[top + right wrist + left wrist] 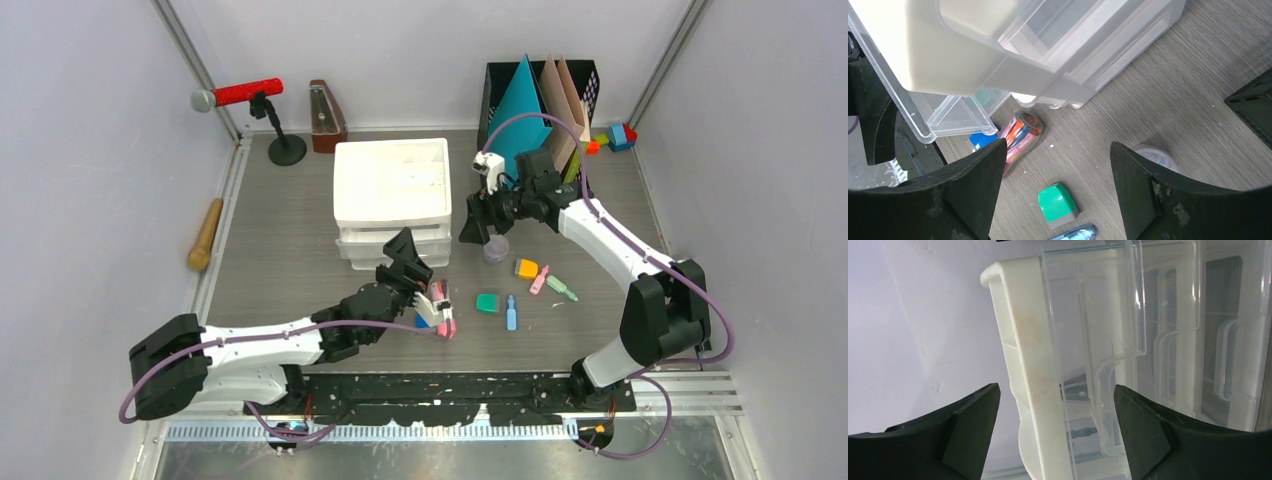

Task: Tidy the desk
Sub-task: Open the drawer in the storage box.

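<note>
The desk [280,260] is a grey-brown wood-grain tabletop. A white drawer unit [392,195] stands at its middle. My left gripper [408,252] is open at the unit's front. In the left wrist view its jaws [1056,405] straddle the unit's white frame edge [1035,370] and a clear drawer front [1108,340] without closing. My right gripper [478,228] is open and empty above the desk, right of the unit. In the right wrist view [1058,160] a green eraser [1058,201] lies below, between the fingers.
A pink pencil case [443,310], green eraser [487,302], blue pen [511,312], orange block [526,268], two markers [540,279] and a round clear tub [495,250] lie in front. Microphone [240,95], metronome [326,115], wooden stick [206,234], file holder [540,100].
</note>
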Robot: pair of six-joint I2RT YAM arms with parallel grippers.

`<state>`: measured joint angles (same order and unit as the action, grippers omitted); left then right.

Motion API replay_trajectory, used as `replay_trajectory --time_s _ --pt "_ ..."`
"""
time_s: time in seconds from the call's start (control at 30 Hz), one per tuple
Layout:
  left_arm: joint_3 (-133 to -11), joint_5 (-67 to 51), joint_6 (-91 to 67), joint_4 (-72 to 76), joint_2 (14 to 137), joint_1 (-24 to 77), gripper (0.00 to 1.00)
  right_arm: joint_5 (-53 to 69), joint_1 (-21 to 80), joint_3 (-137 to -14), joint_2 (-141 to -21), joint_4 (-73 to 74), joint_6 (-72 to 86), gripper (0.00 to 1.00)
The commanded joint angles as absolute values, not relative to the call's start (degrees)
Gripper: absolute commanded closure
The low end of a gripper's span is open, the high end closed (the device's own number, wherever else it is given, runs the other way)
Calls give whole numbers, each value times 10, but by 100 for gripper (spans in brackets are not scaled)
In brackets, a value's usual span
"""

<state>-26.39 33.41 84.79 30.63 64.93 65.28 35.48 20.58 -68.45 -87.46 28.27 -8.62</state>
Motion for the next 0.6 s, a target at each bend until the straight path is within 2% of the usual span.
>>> replay_trajectory --time_s 0.0,0.27,0.37,0.5,0.57 --pt "-239 343 864 343 622 672 12 362 203 -696 -862 280 -92 19" --pt "-181 316 878 343 561 701 7 356 203 -720 -865 338 -150 18" --pt "-171 310 857 343 543 713 3 354 202 -726 -864 366 -170 18" --pt "-194 310 787 307 510 718 2 339 199 -719 -850 385 -191 18" --pt "-242 318 714 226 495 718 2 332 196 -711 -841 389 -198 18"
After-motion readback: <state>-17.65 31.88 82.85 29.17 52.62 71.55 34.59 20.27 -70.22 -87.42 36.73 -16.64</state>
